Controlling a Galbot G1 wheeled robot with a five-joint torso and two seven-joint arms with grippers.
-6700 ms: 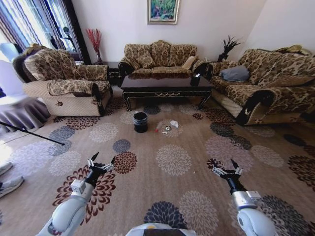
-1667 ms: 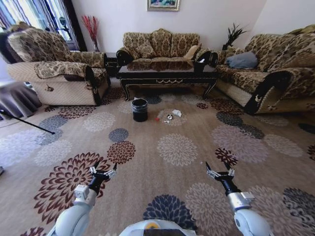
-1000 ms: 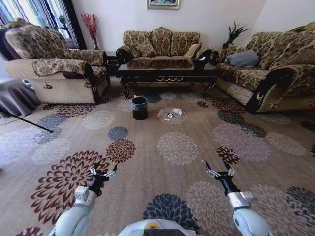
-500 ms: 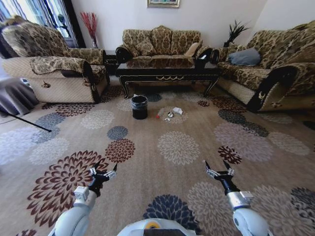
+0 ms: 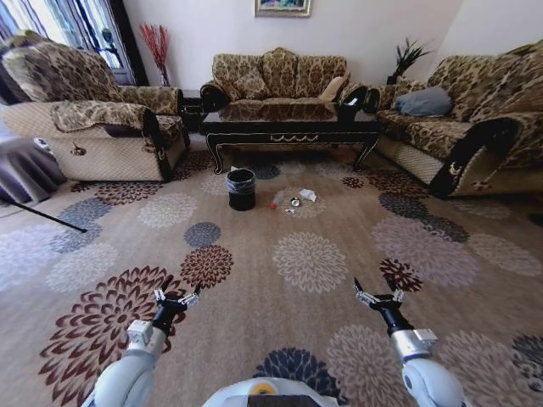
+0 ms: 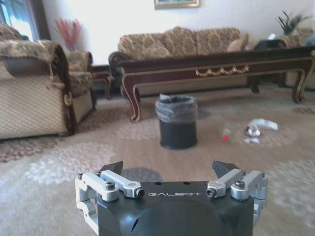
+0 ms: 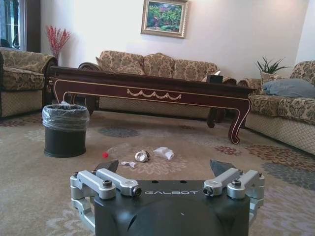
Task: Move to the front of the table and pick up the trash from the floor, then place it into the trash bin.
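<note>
The long dark table [image 5: 288, 125] [image 6: 211, 66] [image 7: 147, 88] with gold scroll trim stands ahead across the flower-patterned floor [image 5: 305, 254]. In front of it sits the black trash bin [image 5: 241, 188] [image 6: 176, 121] [image 7: 64, 130] with a plastic liner. Just to its right lies the trash [image 5: 295, 202] [image 6: 256, 127] [image 7: 147, 156]: crumpled white paper, a shiny wrapper and a tube with a red cap. My left gripper [image 5: 175, 298] [image 6: 167, 172] and right gripper [image 5: 379, 297] [image 7: 165, 169] hover low over the carpet, far short of the trash, both open and holding nothing.
An armchair [image 5: 85, 119] stands at the left, a sofa [image 5: 276, 80] behind the table and another sofa [image 5: 475, 119] at the right. A dark rod [image 5: 42, 216] lies on the carpet at the far left. Open carpet stretches between me and the bin.
The whole view has shifted as the robot drove closer; table, bin and trash now appear slightly nearer. Both grippers keep the same open pose.
</note>
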